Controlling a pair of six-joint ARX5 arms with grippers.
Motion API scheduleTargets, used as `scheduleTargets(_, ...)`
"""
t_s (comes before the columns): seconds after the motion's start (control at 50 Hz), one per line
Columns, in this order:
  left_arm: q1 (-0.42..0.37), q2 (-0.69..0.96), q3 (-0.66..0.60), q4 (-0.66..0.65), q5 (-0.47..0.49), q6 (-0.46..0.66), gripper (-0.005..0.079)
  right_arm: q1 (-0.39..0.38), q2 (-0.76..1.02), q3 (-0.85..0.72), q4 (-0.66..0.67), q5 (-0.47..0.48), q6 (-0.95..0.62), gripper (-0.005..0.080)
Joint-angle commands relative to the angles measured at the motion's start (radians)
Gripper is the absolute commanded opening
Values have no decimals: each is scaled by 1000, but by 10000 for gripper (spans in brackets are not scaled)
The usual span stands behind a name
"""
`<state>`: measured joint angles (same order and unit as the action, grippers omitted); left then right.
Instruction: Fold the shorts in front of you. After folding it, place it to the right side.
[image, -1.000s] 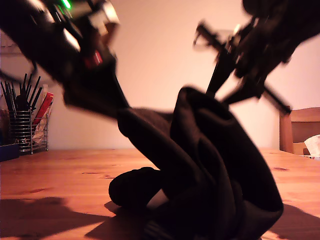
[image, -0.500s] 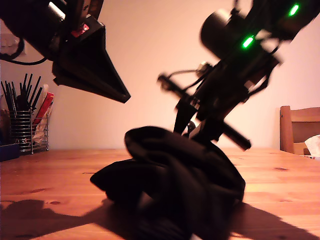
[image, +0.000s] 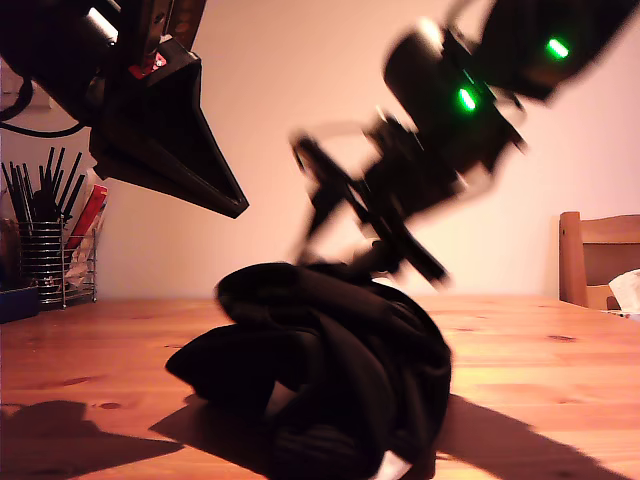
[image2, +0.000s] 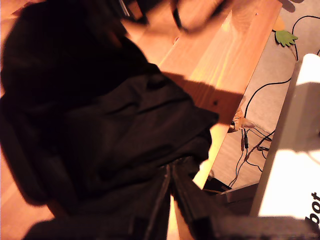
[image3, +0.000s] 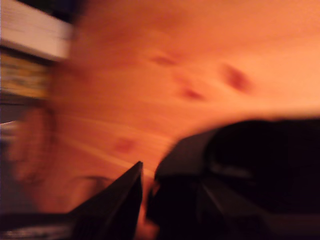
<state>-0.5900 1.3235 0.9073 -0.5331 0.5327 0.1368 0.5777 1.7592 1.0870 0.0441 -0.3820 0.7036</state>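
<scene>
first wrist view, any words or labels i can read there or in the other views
"bot" - black letters, cut off by the frame edge, on the white box beside the table.
The red label on an arm in the exterior view is too blurred to read.
No text shows in the second wrist view.

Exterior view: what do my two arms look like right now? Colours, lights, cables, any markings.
Both are black. The arm at the exterior view's left carries a small red mark, a black cable and a claw that tapers to a sharp wedge. The arm at the exterior view's right is blurred; it shows two green lights and thin black rods.
</scene>
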Motion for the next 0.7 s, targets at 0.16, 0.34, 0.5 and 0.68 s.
scheduleTargets(0.16, -1, -3, -2, -4, 9, -3, -21, -1, 7, 84, -183, -53, -106, 338)
scheduleTargets(0.34, -1, -3, -2, -18, 9, -2, -21, -3, 7, 132, -248, -141, -167, 338)
scheduleTargets(0.5, -1, -3, -2, -20, 9, -2, -21, -3, 7, 201, -298, -201, -189, 338)
scheduleTargets(0.68, -1, -3, -2, -19, 9, -2, -21, -2, 7, 270, -359, -217, -247, 338)
